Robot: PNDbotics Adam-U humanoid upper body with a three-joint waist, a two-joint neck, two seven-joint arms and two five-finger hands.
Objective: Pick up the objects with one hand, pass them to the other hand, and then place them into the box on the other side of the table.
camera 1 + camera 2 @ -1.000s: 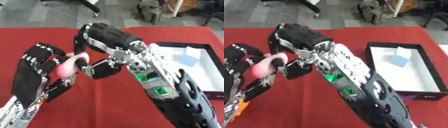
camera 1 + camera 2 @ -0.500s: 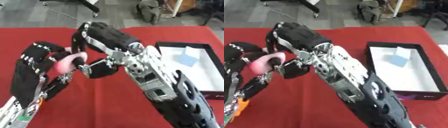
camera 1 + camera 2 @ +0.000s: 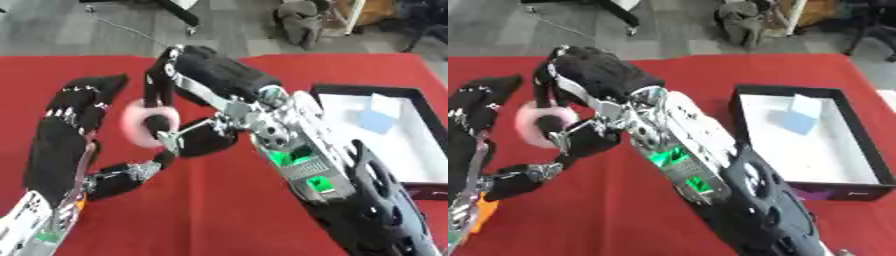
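A pink round object (image 3: 138,123) is held above the red table between the curled fingers and thumb of my right hand (image 3: 213,76), which reaches in from the right across the middle. My left hand (image 3: 66,134) stands just left of the object, open, with its fingers straightened upward and its thumb (image 3: 122,173) low beneath it. The fingers sit close beside the pink object but do not wrap it. The black box (image 3: 740,110) with a white floor lies at the right side of the table and holds a single light-blue block.
The red cloth (image 3: 201,215) covers the table. My right forearm (image 3: 702,165), with its green lights, crosses the middle diagonally and hides much of the table. Chairs and bags stand on the grey floor beyond the far edge.
My left hand's fingers have uncurled and drawn away from the pink object. My right hand now holds it alone and has stayed in about the same place.
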